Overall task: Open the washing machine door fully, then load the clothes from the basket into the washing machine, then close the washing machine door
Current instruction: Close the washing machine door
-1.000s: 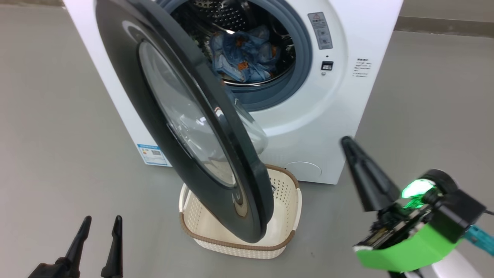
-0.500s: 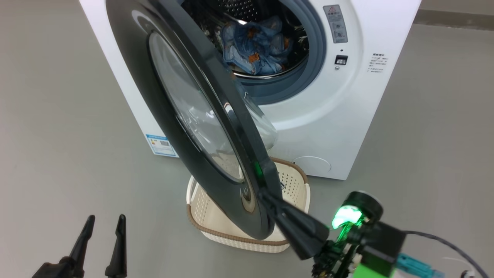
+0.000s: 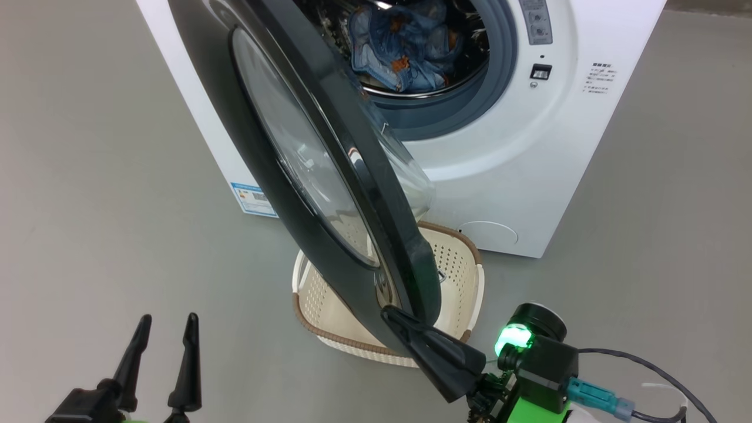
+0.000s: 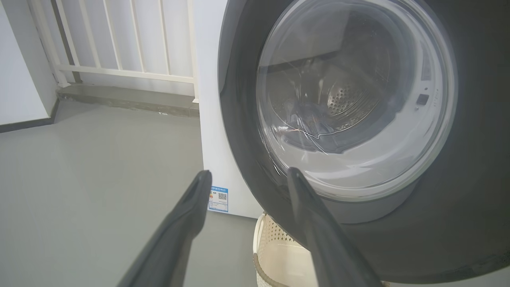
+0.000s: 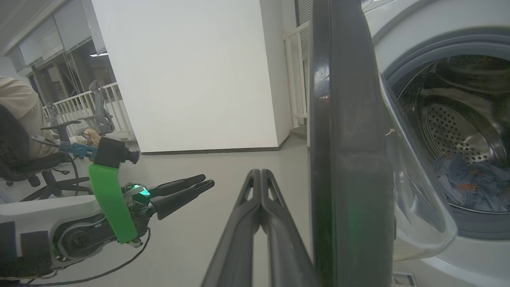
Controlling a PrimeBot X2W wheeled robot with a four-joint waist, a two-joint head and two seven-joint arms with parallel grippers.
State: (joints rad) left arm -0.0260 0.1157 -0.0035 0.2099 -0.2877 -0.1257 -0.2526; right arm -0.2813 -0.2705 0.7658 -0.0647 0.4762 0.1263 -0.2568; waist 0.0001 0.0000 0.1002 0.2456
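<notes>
A white front-loading washing machine (image 3: 529, 170) stood on a grey floor, with the round washing machine door (image 3: 205, 35) about halfway open. The robot's right hand (image 3: 392, 313) had its two long dark fingers pressed together with nothing between them. The joined tip appeared to rest against the door's outer face at its lowest edge. In the right wrist view, the door's black edge ran up just to the right of those fingers.

The clothes (image 3: 405, 47), blue with orange patches, lay inside the drum, well beyond the hand and above it. The basket (image 3: 455, 264) sat on the floor just past the fingertip, under the door. What showed of it looked empty.

Loading seemed done, and closing the door looked like the step in hand. To do it well, the hand would need to push on the black rim rather than the glass. It would then follow the door's swing toward the opening and press until the door shut fully, with no cloth over the gasket.

The right forearm reached in low, its fingers angled up and leftward. The left hand (image 3: 168, 320) hung low, well to the left of the door, fingers spread and empty.
</notes>
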